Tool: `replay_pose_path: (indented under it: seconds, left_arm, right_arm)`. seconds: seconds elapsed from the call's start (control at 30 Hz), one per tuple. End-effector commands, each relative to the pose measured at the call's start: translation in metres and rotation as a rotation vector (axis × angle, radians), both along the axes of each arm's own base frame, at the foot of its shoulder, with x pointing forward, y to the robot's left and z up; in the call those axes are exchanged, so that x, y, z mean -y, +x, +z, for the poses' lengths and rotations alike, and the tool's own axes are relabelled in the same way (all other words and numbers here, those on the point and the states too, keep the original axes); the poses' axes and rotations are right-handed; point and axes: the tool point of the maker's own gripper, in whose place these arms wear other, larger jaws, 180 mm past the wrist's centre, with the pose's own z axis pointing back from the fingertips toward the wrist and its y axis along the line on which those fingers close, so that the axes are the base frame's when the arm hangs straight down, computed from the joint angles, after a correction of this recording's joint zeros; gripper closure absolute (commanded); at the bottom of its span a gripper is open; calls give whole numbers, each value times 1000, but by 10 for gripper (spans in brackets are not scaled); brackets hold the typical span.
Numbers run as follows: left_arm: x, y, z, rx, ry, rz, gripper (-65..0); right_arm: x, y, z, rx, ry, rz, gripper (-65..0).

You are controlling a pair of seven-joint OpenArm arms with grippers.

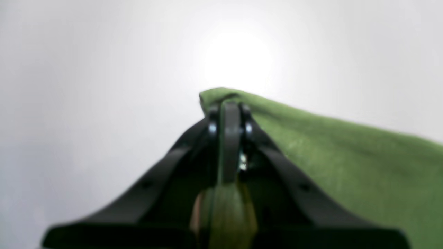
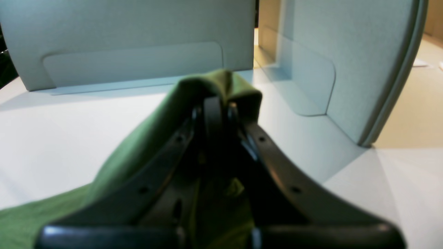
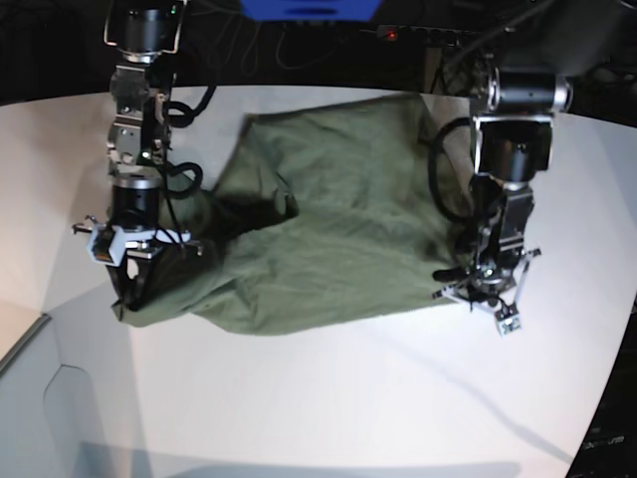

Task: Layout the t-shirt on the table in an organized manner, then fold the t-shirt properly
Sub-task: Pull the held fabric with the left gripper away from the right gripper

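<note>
The t-shirt (image 3: 328, 219) lies rumpled mid-desk (image 3: 328, 398). Left gripper (image 1: 228, 103) and right gripper (image 2: 216, 103) each have jaws clamped on a shirt edge at opposite ends. I'd pull apart evenly and low to flatten it.

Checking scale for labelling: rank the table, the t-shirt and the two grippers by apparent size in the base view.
1. table
2. t-shirt
3. left gripper and right gripper: alike, not ranked.

A lab: 2 robot arms (image 3: 139, 149), white table (image 3: 328, 388), gray partition panels (image 2: 131, 41).
</note>
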Motion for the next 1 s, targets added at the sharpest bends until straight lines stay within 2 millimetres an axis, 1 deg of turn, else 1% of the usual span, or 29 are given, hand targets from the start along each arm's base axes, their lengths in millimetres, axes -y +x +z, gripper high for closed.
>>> replay_pose_path:
  seconds: [0.0, 0.03, 0.1, 0.13, 0.2, 0.27, 0.33, 0.4, 0.47, 0.5, 0.57, 0.67, 0.7, 0.73, 0.8, 0.83, 0.87, 0.9, 0.97]
  left_arm:
    - [-7, 16, 10, 12, -3, 15, -2]
    - [-11, 29, 18, 42, 13, 21, -2]
    - [-15, 55, 40, 107, 36, 29, -2]
    - [-16, 65, 49, 127, 40, 31, -2]
    - [-17, 87, 74, 178, 43, 35, -2]
    - [-16, 103, 95, 222, 40, 35, -4]
    - [-16, 112, 109, 246, 31, 41, -5]
    - [-13, 114, 109, 230, 17, 40, -17]
    - [-13, 113, 108, 216, 10, 39, -69]
    - [-12, 112, 107, 213, 11, 37, -111]
    - [-12, 111, 104, 208, 14, 35, -215]
    - [-13, 102, 93, 190, 14, 37, -339]
    - [-13, 103, 95, 196, 12, 34, -372]
    - [-13, 106, 101, 217, 14, 34, -394]
    - [-13, 101, 100, 231, 18, 31, -396]
    - [-12, 98, 102, 235, 13, 27, -390]
    - [-10, 98, 108, 245, 4, 20, -385]
    - [-6, 92, 108, 235, -10, 12, -379]
    - [14, 81, 108, 232, -49, -17, -370]
  right_arm:
    - [2, 5, 18, 64, -8, 0, 0]
    - [2, 4, 17, 63, -8, 0, 0]
    - [2, 3, 16, 58, -8, 0, 0]
    - [2, 2, 15, 57, -8, 0, 0]
    - [2, 1, 14, 54, -8, 0, 0]
    - [2, -1, 12, 48, -8, 0, 0]
    - [2, -3, 10, 43, -8, 0, 0]
    - [2, -3, 10, 41, -8, 0, 0]
    - [2, -3, 10, 41, -8, 0, 0]
    - [2, -4, 9, 40, -8, 0, 0]
    - [2, -7, 6, 31, -8, 0, 0]
    - [2, -7, 5, 29, -8, 0, 0]
    - [2, -8, 5, 28, -8, 0, 0]
    - [2, -8, 5, 28, -8, 0, 0]
    - [2, -8, 4, 26, -8, 0, 0]
    - [2, -8, 4, 25, -8, 0, 0]
    - [2, -8, 4, 25, -8, 0, 0]
    - [2, -8, 4, 25, -8, 0, 0]
    - [2, -11, 1, 17, -8, 0, 0]
